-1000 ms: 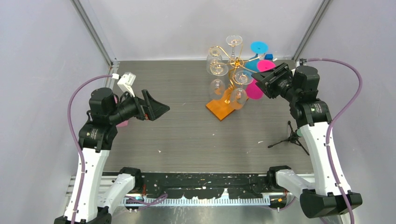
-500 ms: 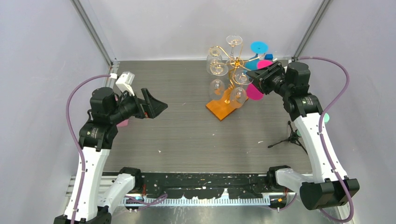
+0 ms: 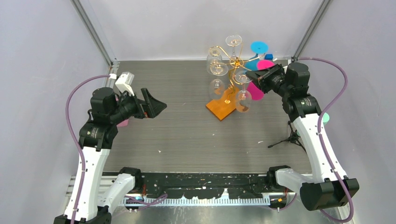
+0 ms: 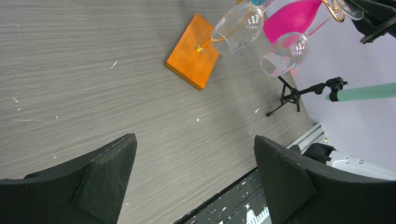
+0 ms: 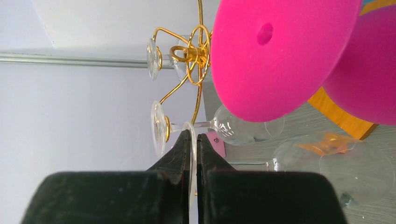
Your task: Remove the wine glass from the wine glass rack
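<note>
The wine glass rack [image 3: 232, 60] is thin gold wire on an orange base [image 3: 223, 106], with several clear wine glasses hanging bowl down. My right gripper [image 3: 253, 75] is at the rack's right side. In the right wrist view it [image 5: 192, 136] is shut on the thin clear foot of one wine glass [image 5: 192, 128], whose stem [image 5: 247, 163] runs to its bowl [image 5: 327, 170]. That bowl [image 3: 243, 97] hangs tilted over the base. I cannot tell whether the foot still sits in the wire arm. My left gripper [image 3: 161, 106] is open and empty at mid-left, far from the rack [image 4: 194, 51].
Pink [image 3: 254, 89] and blue [image 3: 259, 47] glasses hang on the rack's right and far side, pink discs [image 5: 280, 56] close by my right fingers. A small black tripod [image 3: 290, 137] stands by the right arm. The side walls stand close to both arms.
My right gripper moved in to the rack and shut on the foot of a clear glass. That glass's bowl has swung a little to the right. The left arm has not moved.
</note>
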Controlling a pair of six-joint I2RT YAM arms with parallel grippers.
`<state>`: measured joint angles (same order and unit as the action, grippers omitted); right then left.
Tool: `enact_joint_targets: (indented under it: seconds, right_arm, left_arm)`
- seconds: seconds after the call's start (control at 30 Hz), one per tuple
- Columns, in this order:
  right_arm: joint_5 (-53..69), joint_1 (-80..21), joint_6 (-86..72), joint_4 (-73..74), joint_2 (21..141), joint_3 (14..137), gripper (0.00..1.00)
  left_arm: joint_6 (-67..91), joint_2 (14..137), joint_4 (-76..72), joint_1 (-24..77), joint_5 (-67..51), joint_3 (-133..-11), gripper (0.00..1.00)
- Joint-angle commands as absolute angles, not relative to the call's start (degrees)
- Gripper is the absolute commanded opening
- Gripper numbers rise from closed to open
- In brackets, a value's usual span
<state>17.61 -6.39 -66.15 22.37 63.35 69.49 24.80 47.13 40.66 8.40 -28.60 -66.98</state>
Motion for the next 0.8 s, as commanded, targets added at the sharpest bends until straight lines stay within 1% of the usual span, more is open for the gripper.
enact_joint_targets:
  seconds: [0.0,0.4,0.77]
  right_arm:
    - [16.2,-6.7,-66.3,21.3,61.2,70.0,0.00]
    - [19.0,-6.7,-68.9,19.6,57.2,70.1,0.00]
    - [21.9,-8.9,-67.4,15.5,59.5,69.7,0.00]
  left_arm:
    - [23.2,46.7,40.7,8.6,-27.5,-68.4,1.00]
    - [22.9,46.5,41.3,8.6,-26.0,-68.5,1.00]
    - [22.9,46.4,41.7,8.6,-25.2,-68.7,1.00]
